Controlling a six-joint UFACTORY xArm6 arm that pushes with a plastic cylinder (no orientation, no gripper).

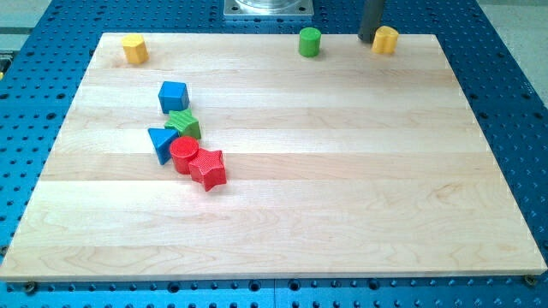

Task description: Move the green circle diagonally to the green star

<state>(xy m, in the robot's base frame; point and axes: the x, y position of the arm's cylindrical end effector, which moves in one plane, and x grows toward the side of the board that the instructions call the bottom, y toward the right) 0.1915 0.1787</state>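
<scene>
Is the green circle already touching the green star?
No, the green circle stands alone at the board's top edge, far from the green star in the cluster at the left.

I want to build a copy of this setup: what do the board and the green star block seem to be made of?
The board looks like pale wood, probably glued planks: lengthwise grain and faint seams show, with a smooth matte finish. The green star block looks like plastic, possibly 3D-printed: uniform saturated colour and fine ridges on its top face, though the view is too small to be sure.

The green circle block (310, 41) stands upright at the board's top edge, well apart from the ridged green star block (184, 125) at mid-left.
</scene>
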